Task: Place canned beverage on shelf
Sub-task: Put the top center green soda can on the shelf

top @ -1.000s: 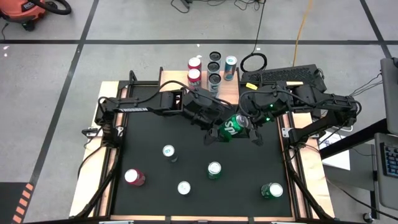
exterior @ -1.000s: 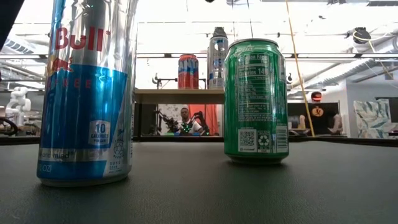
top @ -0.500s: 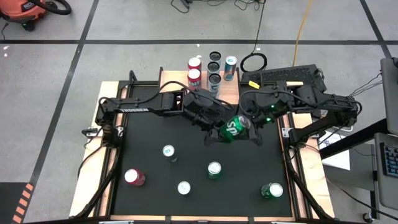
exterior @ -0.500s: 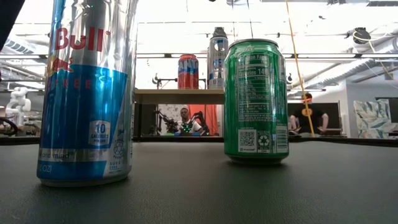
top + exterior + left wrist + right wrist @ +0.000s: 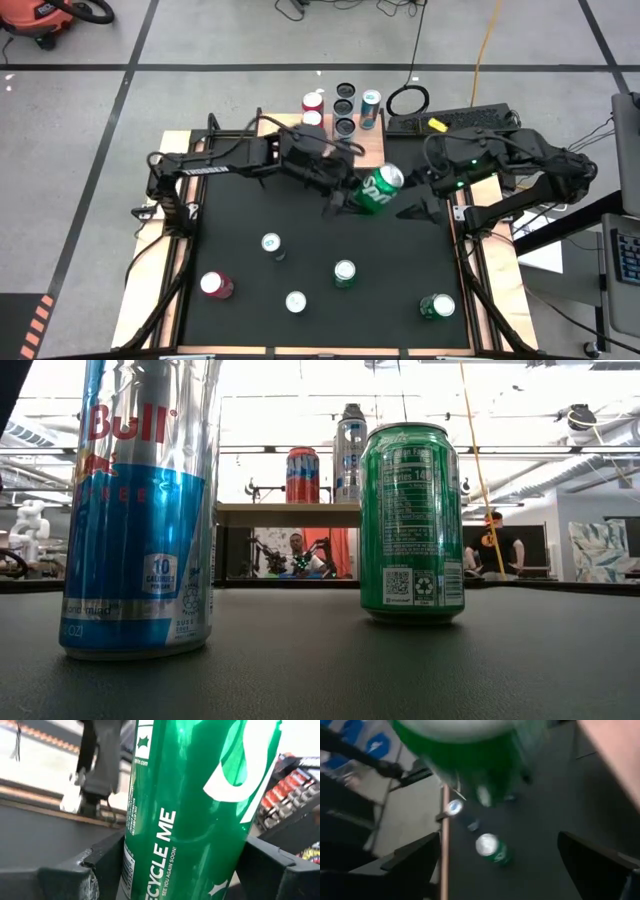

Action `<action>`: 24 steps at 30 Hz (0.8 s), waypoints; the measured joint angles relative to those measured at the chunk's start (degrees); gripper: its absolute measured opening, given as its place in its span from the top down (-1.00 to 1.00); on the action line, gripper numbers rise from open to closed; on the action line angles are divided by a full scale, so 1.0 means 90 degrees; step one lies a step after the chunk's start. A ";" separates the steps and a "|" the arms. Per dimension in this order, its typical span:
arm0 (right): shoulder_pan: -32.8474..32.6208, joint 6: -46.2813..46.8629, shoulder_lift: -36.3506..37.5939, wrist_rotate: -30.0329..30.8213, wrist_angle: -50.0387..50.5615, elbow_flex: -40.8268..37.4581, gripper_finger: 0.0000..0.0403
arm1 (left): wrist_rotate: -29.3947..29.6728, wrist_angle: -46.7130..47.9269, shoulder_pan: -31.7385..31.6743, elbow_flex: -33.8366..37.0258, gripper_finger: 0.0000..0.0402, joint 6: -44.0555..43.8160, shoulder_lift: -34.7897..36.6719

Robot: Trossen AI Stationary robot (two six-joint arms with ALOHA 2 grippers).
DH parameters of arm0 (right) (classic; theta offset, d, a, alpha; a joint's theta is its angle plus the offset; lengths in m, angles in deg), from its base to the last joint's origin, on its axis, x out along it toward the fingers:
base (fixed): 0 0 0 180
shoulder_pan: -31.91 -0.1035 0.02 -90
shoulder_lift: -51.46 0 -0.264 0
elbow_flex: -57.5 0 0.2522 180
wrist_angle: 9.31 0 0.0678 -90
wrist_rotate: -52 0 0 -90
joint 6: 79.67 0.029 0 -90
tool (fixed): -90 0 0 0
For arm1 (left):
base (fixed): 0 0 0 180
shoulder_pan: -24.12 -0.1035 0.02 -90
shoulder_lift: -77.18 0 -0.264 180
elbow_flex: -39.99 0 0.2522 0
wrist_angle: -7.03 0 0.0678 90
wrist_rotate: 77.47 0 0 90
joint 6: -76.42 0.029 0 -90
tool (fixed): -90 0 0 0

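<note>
Left gripper point(image 5: 352, 199) is clamped on the green can point(image 5: 377, 188), fingers on both sides of the body as the left wrist view shows, can tilted w/ its silver top pointing toward the right arm, held above the far-centre of the black table point(image 5: 240, 290). Right gripper point(image 5: 421, 203) sits just beside the can's top end, jaws spread wide, nothing in them, apart from the can. Shelf point(image 5: 372, 143) is the light-wood board at the table's far edge, close behind the held can; it already carries a cluster of cans point(image 5: 343, 106) on its middle and right part. Risks, as I judge: can is held tilted, so setting it down w/o righting it first could tip it or let it roll off the board; swinging in toward the shelf could clip the standing cans since free room looks to be mainly the bare left-hand strip; right arm is close enough to get bumped if left moves sideways. Table front has loose cans point(image 5: 345, 272) but well apart from the path
</note>
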 joint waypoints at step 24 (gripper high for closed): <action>-0.0117 -0.0246 -0.0435 0.2485 -0.3690 -0.0007 -0.91 | 0.0522 -0.3458 -0.0512 -0.0005 -0.50 -0.0502 0.0553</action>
